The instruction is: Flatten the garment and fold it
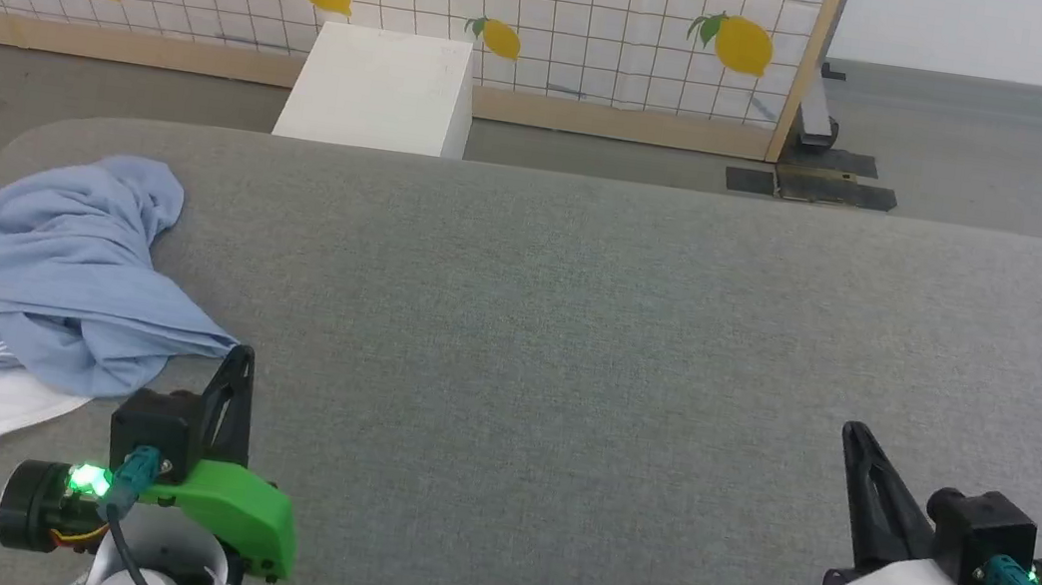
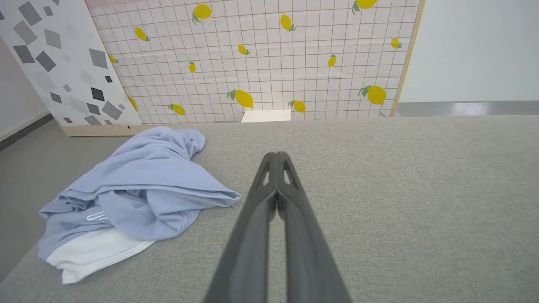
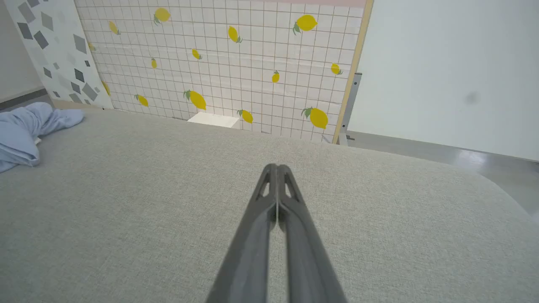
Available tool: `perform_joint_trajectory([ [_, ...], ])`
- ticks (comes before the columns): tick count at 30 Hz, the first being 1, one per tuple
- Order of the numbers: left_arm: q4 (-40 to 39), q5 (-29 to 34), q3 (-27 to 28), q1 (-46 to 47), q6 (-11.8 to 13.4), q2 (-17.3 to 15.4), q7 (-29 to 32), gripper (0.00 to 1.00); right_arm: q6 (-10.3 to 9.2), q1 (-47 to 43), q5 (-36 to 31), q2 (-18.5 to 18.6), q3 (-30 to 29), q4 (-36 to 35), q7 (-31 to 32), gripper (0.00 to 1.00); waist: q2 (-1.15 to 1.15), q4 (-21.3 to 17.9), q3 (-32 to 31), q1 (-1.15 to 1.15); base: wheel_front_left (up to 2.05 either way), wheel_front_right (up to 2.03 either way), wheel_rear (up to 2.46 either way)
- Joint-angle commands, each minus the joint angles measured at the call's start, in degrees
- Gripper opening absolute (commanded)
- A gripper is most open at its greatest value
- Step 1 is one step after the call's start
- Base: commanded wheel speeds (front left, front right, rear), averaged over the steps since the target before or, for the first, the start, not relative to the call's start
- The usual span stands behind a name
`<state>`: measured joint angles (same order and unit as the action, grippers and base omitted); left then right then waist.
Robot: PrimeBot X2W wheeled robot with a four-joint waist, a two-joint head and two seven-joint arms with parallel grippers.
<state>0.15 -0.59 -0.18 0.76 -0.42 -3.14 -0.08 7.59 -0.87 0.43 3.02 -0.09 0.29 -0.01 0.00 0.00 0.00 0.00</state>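
While the shirt (image 1: 46,270) lies crumpled at the frame's left on the tabletop (image 1: 578,320), the left hand (image 1: 242,365) and right hand (image 1: 856,439) sit closed and empty below. Flattening is not yet begun. Next, I judge, both hands must open and reach for its edges.

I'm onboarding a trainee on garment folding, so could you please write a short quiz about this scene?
1. Where on the grey fabric surface does the light blue T-shirt lie? A) the robot's left B) the middle C) the robot's right
2. True or false: the T-shirt is spread flat.
3. Fill in: the left gripper and right gripper are both ___ (open/shut).
Key: 1 A; 2 false, it is crumpled; 3 shut.
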Motion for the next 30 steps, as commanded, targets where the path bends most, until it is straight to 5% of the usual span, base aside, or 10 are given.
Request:
perform_joint_trajectory([
  [1, -0.15, 0.59, 0.18, -0.76, 0.42, 0.26, 0.08, 0.00, -0.10, 0.87, -0.43, -0.14, 0.09, -0.29, 0.01, 0.00, 0.00, 0.00, 0.00, 0.00, 0.00, 0.00, 0.00],
  [22, -0.15, 0.59, 0.18, -0.76, 0.42, 0.26, 0.08, 0.00, -0.10, 0.87, -0.43, -0.14, 0.09, -0.29, 0.01, 0.00, 0.00, 0.00, 0.00, 0.00, 0.00, 0.00, 0.00],
  [23, 0.01, -0.03, -0.02, 0.01, -0.01, -0.01, 0.00, 1.00, 0.00, -0.01, 0.03, 0.00, 0.00, 0.01, 0.00, 1.00, 0.00, 0.00, 0.00, 0.00, 0.00, 0.00, 0.00],
  [30, 0.29, -0.45, -0.32, 0.07, 0.26, 0.00, -0.36, 1.00, 0.00, 0.05, 0.25, 0.01, -0.14, 0.17, -0.20, 1.00, 0.00, 0.05, 0.00, 0.00, 0.00, 0.00, 0.00],
])
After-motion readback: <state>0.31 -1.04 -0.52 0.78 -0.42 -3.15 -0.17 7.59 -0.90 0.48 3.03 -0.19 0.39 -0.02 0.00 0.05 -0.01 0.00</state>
